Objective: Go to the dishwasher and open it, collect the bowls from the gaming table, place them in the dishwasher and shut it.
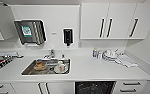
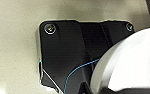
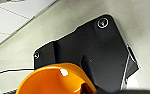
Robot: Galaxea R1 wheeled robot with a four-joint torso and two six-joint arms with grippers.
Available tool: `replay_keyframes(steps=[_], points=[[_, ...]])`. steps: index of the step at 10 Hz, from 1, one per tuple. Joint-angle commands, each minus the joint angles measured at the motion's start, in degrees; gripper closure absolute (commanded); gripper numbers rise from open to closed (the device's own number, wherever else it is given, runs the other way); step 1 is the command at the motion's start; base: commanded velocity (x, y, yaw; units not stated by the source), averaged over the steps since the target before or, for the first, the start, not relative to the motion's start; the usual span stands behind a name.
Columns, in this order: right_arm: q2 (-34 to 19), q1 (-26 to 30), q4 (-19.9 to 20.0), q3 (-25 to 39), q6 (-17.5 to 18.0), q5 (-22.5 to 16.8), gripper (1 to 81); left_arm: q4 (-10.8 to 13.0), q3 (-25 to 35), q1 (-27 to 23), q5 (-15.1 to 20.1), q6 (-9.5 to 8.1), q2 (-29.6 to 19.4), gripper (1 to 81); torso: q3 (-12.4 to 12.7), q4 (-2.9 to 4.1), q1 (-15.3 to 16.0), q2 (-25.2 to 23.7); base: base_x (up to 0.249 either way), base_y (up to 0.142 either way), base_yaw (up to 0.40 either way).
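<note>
Across the head view runs a long white tabletop under white wall cabinets, the robot facing it square on. Set into the tabletop at the left of centre is a steel sink with a faucet behind it, and inside the sink lie a few dishes, among them a white cup and something brownish. Below the tabletop edge, right of the sink, the dishwasher shows as a dark opening with no steel front across it, so it stands open, with white drawers beside it. On the wall hang a metal towel dispenser and a small dark soap dispenser. Toward the right end of the tabletop sit stacked white dishes, small bottles and a folded cloth. In the right wrist view the orange bowl sits large and close against the arm's dark plate, above a pale floor; in the left wrist view a round white-looking dish shows likewise close. For either end effector I cannot tell whether it is spread or pressed together.
</note>
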Motion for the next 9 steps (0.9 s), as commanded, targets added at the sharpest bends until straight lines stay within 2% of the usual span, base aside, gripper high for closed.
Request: replay_keyframes(steps=[1, 2, 6, 7, 8, 9], points=[[-1.80, 2.15, -0.64, 0.46, 0.18, -2.05, 81.1, 1.08, 5.46, -1.11, -1.42, 0.01, -6.24, 81.1, -5.32, 0.02, 0.03, 0.00, 0.000, 0.000, 0.000], [-1.89, 2.24, -0.64, 0.54, 0.18, -1.96, 81.1, 1.00, 10.02, -1.11, -2.56, -0.07, -10.01, 81.1, -6.89, -0.02, 0.03, -0.02, 0.000, 0.000, 0.000], [-1.98, 2.33, -0.64, 0.63, 0.27, -1.87, 81.1, 0.38, 19.56, -1.46, -4.85, -0.78, -18.14, 81.1, -14.76, -0.02, 0.03, 0.00, 0.000, 0.000, 0.000], [-1.98, 2.50, -0.64, 0.72, 0.18, -1.87, 81.1, 0.38, 20.61, -2.07, -4.94, -1.99, -19.62, 81.1, -16.86, -0.02, 0.03, 0.02, 0.000, 0.000, 0.000], [-1.98, 2.59, -0.64, 0.81, 0.18, -1.87, 81.1, 0.38, 21.14, -3.04, -4.86, -2.88, -20.59, 81.1, -13.46, -0.02, 0.06, 0.05, 0.000, 0.000, 0.000], [-2.07, 2.51, -0.64, 0.81, 0.18, -1.87, 81.1, 0.81, 22.19, -3.92, -4.85, -4.10, -21.99, 81.1, -15.32, -0.02, 0.08, 0.05, 0.000, 0.000, 0.000]])
